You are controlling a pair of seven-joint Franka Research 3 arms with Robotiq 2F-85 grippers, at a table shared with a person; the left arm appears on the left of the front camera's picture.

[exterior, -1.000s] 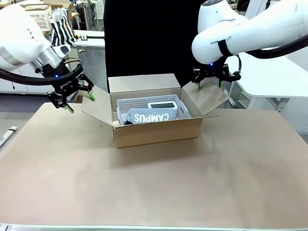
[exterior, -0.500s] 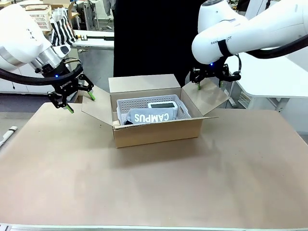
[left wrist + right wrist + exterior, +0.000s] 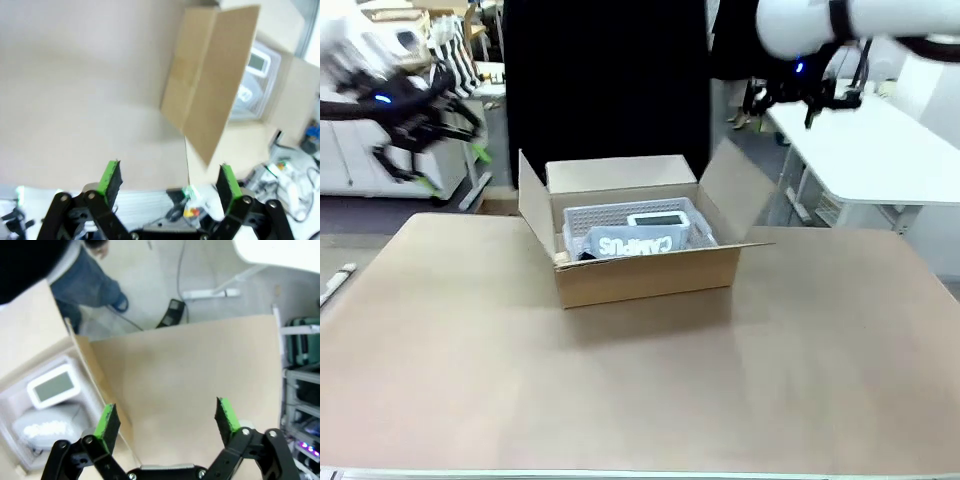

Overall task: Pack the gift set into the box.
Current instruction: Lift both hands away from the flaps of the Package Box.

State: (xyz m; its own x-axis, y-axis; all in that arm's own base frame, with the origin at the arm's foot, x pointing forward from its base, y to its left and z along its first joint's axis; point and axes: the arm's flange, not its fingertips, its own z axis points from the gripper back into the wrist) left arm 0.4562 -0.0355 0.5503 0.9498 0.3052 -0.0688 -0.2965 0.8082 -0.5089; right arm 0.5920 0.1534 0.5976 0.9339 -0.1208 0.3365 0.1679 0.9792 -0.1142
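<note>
The box stands open mid-table, its left flap and right flap tilted upward. Inside lies the gift set: a grey basket holding a white device with a screen and a grey "CAMPUS" bundle. My left gripper is blurred, high and left of the box, open and empty. In the left wrist view the left gripper looks down on a box flap. My right gripper hangs open, high right of the box. The right gripper sits above the table, with the gift set at left.
A person in dark clothing stands right behind the box; their jeans and shoe show on the floor side. A white table stands at the right. The brown tabletop is bare in front of the box.
Both arms have pulled up and outward, away from the side flaps. The two side flaps now stand more upright. The person behind has shifted left.
</note>
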